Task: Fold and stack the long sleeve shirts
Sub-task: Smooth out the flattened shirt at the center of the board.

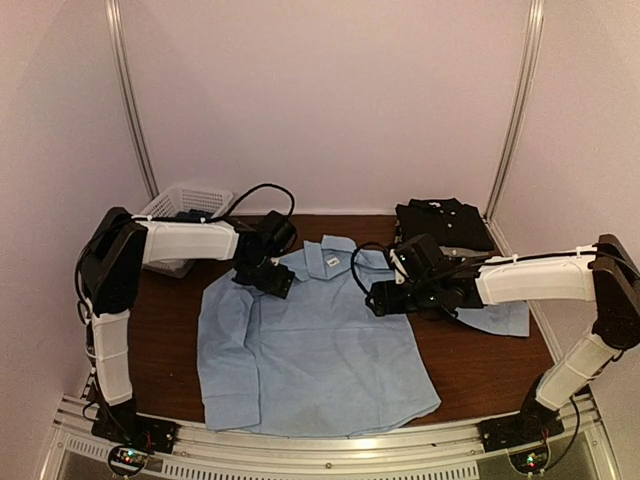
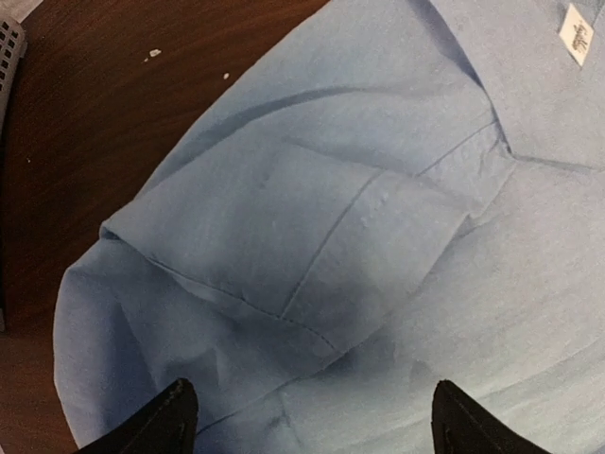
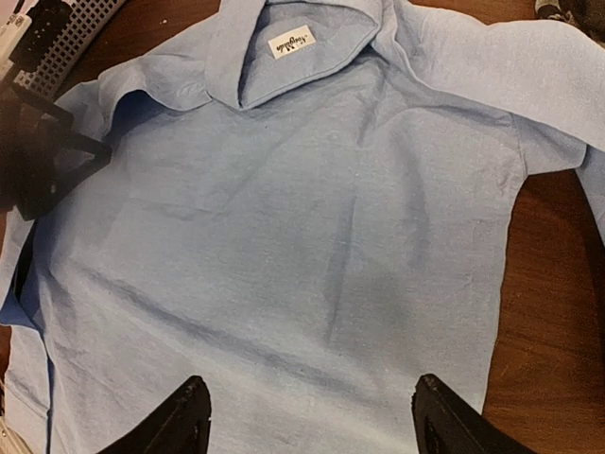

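A light blue long sleeve shirt (image 1: pixel 310 350) lies spread face down on the brown table, collar toward the back. Its left sleeve is folded in over the body (image 2: pixel 312 246). My left gripper (image 1: pixel 268 280) hovers open over that folded sleeve near the shoulder, nothing between its fingertips (image 2: pixel 170 416). My right gripper (image 1: pixel 380 298) hovers open over the shirt's right shoulder, looking across its back (image 3: pixel 302 236), fingertips (image 3: pixel 444 416) wide apart. The right sleeve (image 1: pixel 500 318) trails out under the right arm. A folded black shirt (image 1: pixel 443 222) lies at the back right.
A white mesh basket (image 1: pixel 180 205) stands at the back left corner, partly behind the left arm. Bare table (image 1: pixel 480 365) shows right of the blue shirt and along the left side (image 1: pixel 165 340). Walls close in the back and sides.
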